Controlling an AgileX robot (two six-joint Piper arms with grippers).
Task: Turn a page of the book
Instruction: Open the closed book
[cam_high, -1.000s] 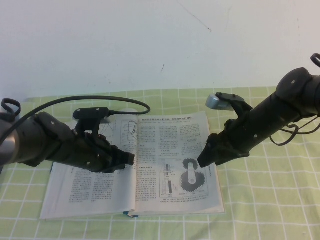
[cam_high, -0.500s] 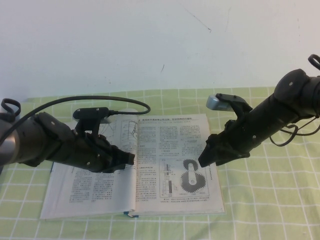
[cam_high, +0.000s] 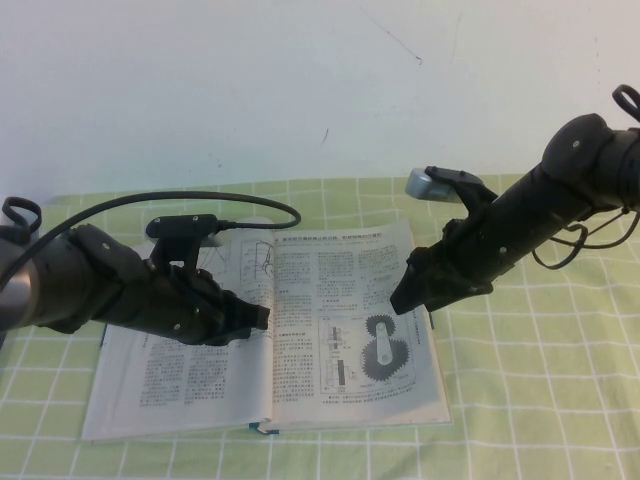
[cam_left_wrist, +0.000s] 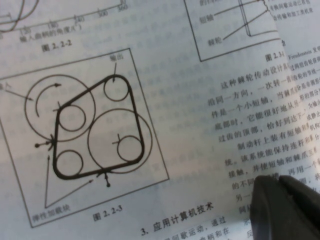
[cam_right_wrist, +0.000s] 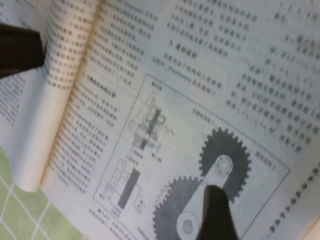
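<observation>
Book lies open flat on the green checked cloth. Left gripper rests on its middle fold; I cannot tell its fingers. Right gripper hangs wide open just above the page with the black gear picture.

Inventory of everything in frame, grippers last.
book: one, white pages, dark teal cover edge, lying open on the tablecloth.
page: one, white, text columns and black gear drawing, lying flat on the robot's right half of the book.
tablecloth: one, green and white check, under the book.
wall: one, white, behind the table.
left gripper: one, black, over the left leaf near the spine.
right gripper: one, black, open, above the page near the gear drawing.
</observation>
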